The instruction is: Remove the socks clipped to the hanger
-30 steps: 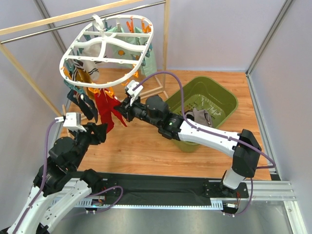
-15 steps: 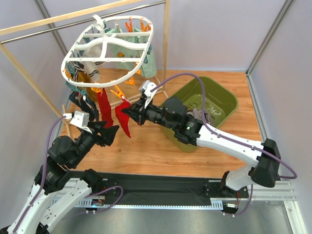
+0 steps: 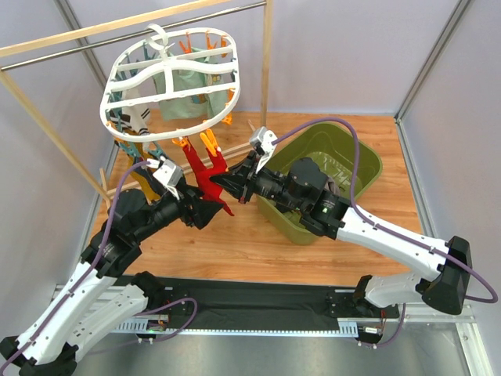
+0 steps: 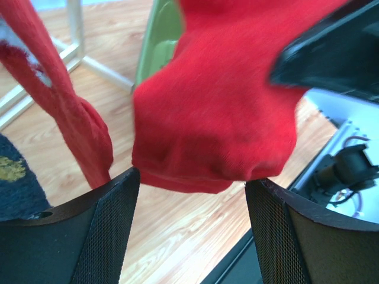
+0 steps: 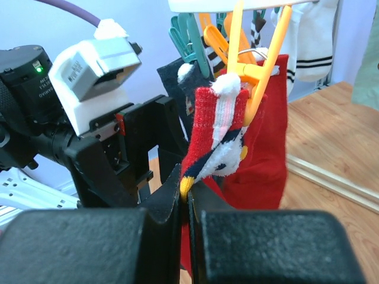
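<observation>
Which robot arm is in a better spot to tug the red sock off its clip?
Right. The right tool is shut on the red sock under the orange clip; the left tool is open below, gripping nothing.

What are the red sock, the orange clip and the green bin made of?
The red sock looks like soft knitted fabric: it is fuzzy and matte, with a stitched hem and floppy folds. The orange clip seems to be hard, smooth plastic with a slight shine, plus what may be a small metal spring. The green bin looks like moulded plastic too, with smooth, stiff walls.
</observation>
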Robot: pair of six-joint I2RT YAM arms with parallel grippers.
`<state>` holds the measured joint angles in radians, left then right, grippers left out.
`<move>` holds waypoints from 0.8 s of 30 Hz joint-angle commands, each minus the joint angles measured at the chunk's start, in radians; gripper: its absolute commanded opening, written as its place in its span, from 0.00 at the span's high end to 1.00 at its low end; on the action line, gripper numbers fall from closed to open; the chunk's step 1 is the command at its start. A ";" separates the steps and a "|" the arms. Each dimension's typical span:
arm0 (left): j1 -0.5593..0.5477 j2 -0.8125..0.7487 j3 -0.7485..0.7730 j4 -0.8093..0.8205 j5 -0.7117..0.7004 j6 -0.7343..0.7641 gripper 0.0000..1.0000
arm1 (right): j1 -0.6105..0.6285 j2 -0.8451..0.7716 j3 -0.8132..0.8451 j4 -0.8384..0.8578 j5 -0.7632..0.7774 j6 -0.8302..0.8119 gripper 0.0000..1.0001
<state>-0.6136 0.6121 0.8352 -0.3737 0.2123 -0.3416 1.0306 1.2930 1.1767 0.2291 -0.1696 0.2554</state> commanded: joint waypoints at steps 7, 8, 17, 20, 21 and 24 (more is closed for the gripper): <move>0.003 0.035 0.012 0.179 0.078 -0.028 0.22 | -0.009 -0.046 -0.029 0.065 -0.071 0.079 1.00; 0.003 0.037 0.012 0.186 0.081 -0.028 0.24 | -0.009 -0.046 -0.029 0.065 -0.071 0.079 1.00; 0.003 0.032 0.004 0.194 0.091 -0.028 1.00 | -0.018 -0.041 -0.031 0.049 -0.059 0.062 0.69; 0.003 0.021 -0.008 0.200 0.099 -0.034 1.00 | -0.018 -0.047 0.004 -0.005 0.023 0.030 0.58; 0.003 0.015 -0.013 0.199 0.099 -0.037 1.00 | -0.018 -0.044 0.018 -0.023 0.036 0.019 0.57; 0.003 0.005 -0.021 0.196 0.099 -0.039 1.00 | -0.020 -0.031 0.084 -0.089 0.056 -0.024 0.51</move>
<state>-0.6136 0.6350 0.8219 -0.2241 0.2947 -0.3767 1.0164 1.2751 1.1702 0.1864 -0.1658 0.2901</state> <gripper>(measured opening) 0.028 0.479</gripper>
